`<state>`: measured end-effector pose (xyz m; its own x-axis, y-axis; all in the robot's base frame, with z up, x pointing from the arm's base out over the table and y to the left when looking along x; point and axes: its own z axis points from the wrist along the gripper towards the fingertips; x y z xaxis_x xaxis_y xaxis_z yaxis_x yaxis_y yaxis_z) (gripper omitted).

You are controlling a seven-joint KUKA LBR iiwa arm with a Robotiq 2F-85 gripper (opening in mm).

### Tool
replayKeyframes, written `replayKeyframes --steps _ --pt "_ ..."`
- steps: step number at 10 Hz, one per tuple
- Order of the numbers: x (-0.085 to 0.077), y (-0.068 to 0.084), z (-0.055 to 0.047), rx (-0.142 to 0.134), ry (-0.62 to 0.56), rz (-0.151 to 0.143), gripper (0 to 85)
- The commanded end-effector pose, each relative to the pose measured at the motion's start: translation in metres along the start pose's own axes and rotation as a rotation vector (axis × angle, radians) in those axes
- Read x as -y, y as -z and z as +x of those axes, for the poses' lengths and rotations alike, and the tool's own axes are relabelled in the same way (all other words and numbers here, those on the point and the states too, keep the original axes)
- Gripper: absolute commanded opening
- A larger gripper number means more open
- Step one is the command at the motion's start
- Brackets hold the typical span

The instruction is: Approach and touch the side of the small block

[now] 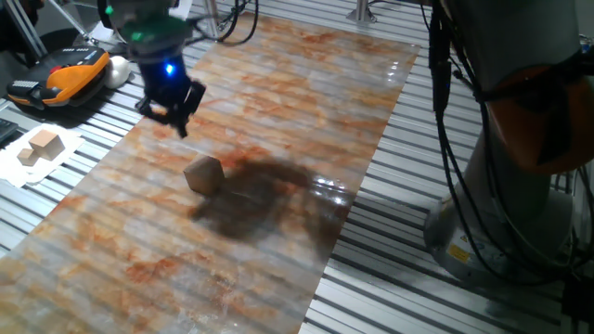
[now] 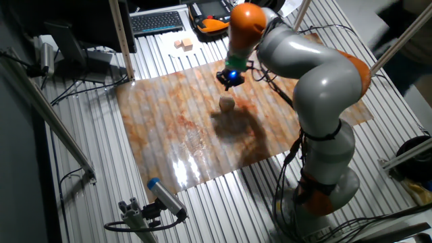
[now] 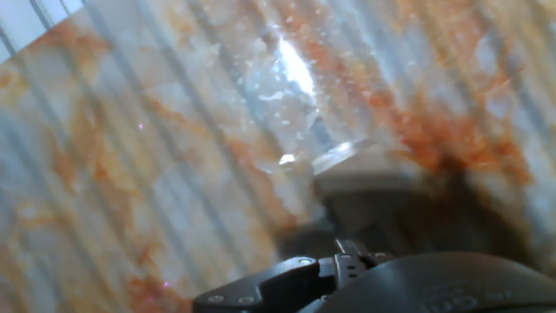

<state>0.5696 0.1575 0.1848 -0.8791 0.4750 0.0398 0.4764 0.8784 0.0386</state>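
The small block [image 1: 203, 174] is a light-tan wooden cube lying on the marbled orange-and-white sheet [image 1: 306, 83], near its middle. It also shows in the other fixed view [image 2: 227, 103]. My gripper [image 1: 179, 121] hangs above the sheet, behind and to the left of the block and apart from it. A blue light glows on its body. Its dark fingers look pressed together and hold nothing. In the other fixed view the gripper [image 2: 230, 80] is just beyond the block. The hand view shows the blurred sheet with glare, the block partly in shadow and the gripper body at the bottom edge. The block is not clear there.
A pair of pale wooden blocks on white paper [image 1: 39, 147] lies off the sheet at the left. An orange-and-black device [image 1: 65, 76] lies behind them. A keyboard [image 2: 156, 21] is at the back. The arm's base [image 2: 324, 182] and cables stand beside the sheet on the slatted table.
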Motion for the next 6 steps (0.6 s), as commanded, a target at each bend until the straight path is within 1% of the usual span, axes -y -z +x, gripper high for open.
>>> replayKeyframes --steps 1,2,3,4,6 --pt "-0.025 -0.006 0.013 0.012 -0.013 0.010 0.0" --pt "-0.027 -0.009 0.012 0.018 -0.045 0.013 0.0" --pt "-0.028 -0.013 0.008 0.025 -0.063 0.019 0.0" --pt "-0.029 -0.016 0.005 0.043 -0.060 0.047 0.0" --pt "-0.031 -0.024 0.001 0.080 -0.047 0.116 0.0"
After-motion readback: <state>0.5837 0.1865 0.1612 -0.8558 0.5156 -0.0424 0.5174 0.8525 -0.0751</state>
